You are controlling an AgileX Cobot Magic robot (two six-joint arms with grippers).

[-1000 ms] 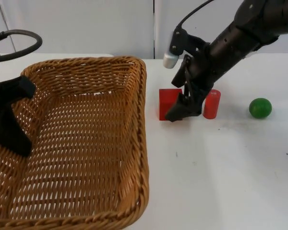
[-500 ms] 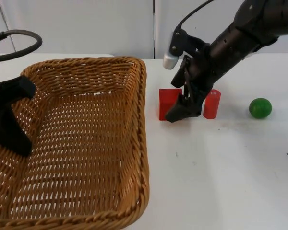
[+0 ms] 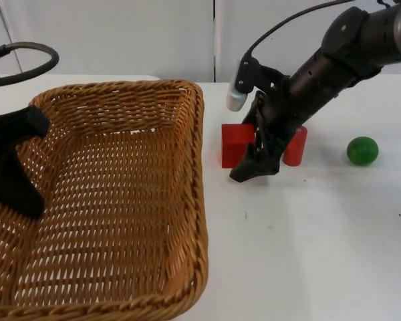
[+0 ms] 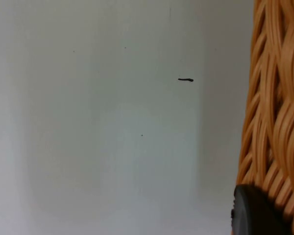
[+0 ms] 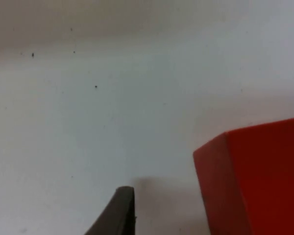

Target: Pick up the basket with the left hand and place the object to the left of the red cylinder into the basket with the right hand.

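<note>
We're holding the basket (image 3: 113, 200) by its left rim w/ the left gripper (image 3: 17, 177), fingers clamped on wicker, keeping it ready. Our right gripper (image 3: 254, 164) is sitting low at the red block (image 3: 236, 144), beside the red cylinder (image 3: 295, 145), lining up a grasp; its fingers are spread wide.

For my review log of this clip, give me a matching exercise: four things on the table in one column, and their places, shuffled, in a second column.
Things:
1. woven wicker basket
2. red cube-shaped block
3. red cylinder
4. green ball

Places:
A. farthest toward the right arm's side
B. between the basket and the right end effector
C. on the left arm's side, at the left end effector
D. just behind the right arm, before the ball

Pairs: 1-C, 2-B, 3-D, 4-A
</note>
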